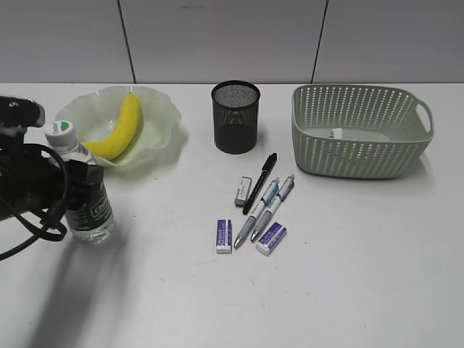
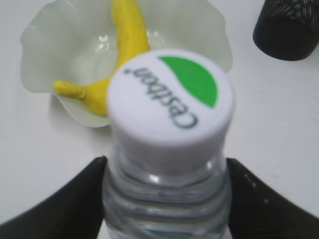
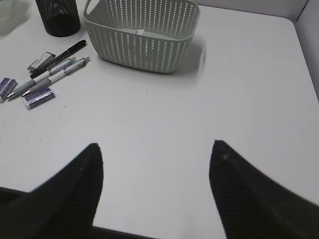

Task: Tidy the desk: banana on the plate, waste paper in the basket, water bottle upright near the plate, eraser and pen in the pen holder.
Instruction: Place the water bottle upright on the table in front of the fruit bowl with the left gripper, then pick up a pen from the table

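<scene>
Water bottle (image 1: 81,190) standing upright at near left, just in front of the plate (image 1: 163,119), pinched around its body by the left gripper (image 2: 167,199). Best bet now: spread the jaws slow, back off straight, no nudging. Right gripper (image 3: 155,189) spread wide, holding nothing.

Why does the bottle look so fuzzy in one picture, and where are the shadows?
Left wrist view: the water bottle fills the frame, too close, so its cap is soft; the banana behind is slightly sharper. Exterior view: sharp, with a soft shadow under the bottle. Right wrist view: the basket is clear, the dark fingers blurred.
</scene>
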Available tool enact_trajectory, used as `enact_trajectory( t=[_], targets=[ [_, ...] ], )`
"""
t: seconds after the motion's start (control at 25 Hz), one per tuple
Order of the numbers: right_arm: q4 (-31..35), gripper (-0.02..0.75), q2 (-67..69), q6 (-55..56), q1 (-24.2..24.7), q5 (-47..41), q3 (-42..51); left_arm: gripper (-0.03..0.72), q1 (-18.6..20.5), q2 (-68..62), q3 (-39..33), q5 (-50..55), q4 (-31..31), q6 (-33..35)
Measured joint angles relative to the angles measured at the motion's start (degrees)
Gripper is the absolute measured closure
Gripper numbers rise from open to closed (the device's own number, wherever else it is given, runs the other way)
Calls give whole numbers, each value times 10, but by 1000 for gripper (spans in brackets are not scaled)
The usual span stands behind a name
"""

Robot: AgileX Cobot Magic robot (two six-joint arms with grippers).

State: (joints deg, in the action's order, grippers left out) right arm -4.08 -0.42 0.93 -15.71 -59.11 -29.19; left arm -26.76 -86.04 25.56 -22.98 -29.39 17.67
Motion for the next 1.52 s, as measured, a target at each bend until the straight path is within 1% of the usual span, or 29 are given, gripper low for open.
enact_trajectory(
  t=[0.04, 0.2, 0.28, 0.6, 0.76, 0.84, 0.92, 1.0, 1.08, 1.16, 1.28, 1.32, 1.4, 1.52],
  targets=[
    [0, 210, 0, 0, 0, 0, 0, 185, 0, -1, 1, -1, 0, -1],
    [0, 210, 0, 0, 0, 0, 0, 109, 0, 7, 1, 11, -1, -2],
    [0, 210, 0, 0, 0, 0, 0, 97, 0, 20, 1, 19, -1, -2],
    [0, 210, 0, 0, 0, 0, 0, 97, 0, 98, 24, 23, -1, -2],
    [0, 210, 0, 0, 0, 0, 0, 100, 0, 187, 40, 43, -1, 6],
    [0, 210, 0, 0, 0, 0, 0, 100, 1, 245, 48, 75, -1, 26],
    [0, 210, 0, 0, 0, 0, 0, 100, 10, 310, 52, 136, -1, 46],
    [0, 210, 0, 0, 0, 0, 0, 100, 29, 366, 53, 215, 5, 54],
    [0, 210, 0, 0, 0, 0, 0, 102, 61, 438, 56, 310, 24, 55],
    [0, 210, 0, 0, 0, 0, 0, 120, 104, 487, 66, 413, 59, 49],
    [0, 210, 8, 0, 0, 0, 0, 173, 173, 551, 88, 564, 145, 3],
    [0, 210, 9, 0, 0, 0, 0, 195, 186, 570, 94, 609, 177, -32],
    [0, 210, 14, 0, 0, 0, 0, 223, 196, 599, 99, 689, 218, -96],
    [1, 210, 21, 0, 0, 0, 0, 246, 199, 629, 99, 830, 249, -138]
  ],
)
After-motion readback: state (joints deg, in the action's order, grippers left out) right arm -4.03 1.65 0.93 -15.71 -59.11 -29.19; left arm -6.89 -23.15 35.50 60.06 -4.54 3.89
